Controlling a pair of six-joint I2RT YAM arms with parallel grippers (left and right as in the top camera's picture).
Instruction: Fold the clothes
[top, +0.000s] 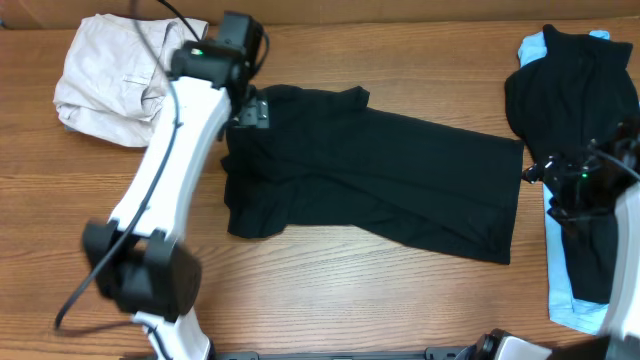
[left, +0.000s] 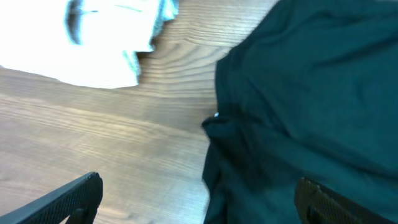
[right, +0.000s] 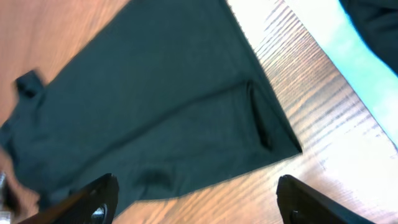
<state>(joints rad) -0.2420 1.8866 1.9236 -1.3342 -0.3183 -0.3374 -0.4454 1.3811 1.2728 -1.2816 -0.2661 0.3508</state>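
Black cotton dominates the middle of the wooden table (top: 340, 300): a plain black T-shirt (top: 380, 170) lies lengthwise across it, neck end toward the left arm and hem toward the right arm. The cloth is flat but wrinkled, with a long crease running through it and a sleeve bunched at its near left corner.

The left hand (top: 248, 108) hovers at the neck end of the T-shirt, right over the edge where fabric meets bare wood. In its wrist view the two fingers stand wide apart with nothing between them. One finger (left: 71, 199) is over the wood beside the shirt, and the other is over the black cloth. Beyond the neck end, apart from the T-shirt on the far left of the table, sit crumpled beige trousers (top: 110, 75).

The right hand (top: 562, 178) hangs just past the hem end of the T-shirt. Its fingers (right: 93, 202) are also spread, gripping nothing, and they frame the hem corner and the wood next to it. Past the hem, near the table's right edge, a light-blue garment (top: 565, 300) lies with a second black shirt (top: 575, 90) heaped on top of it, both apart from the T-shirt.
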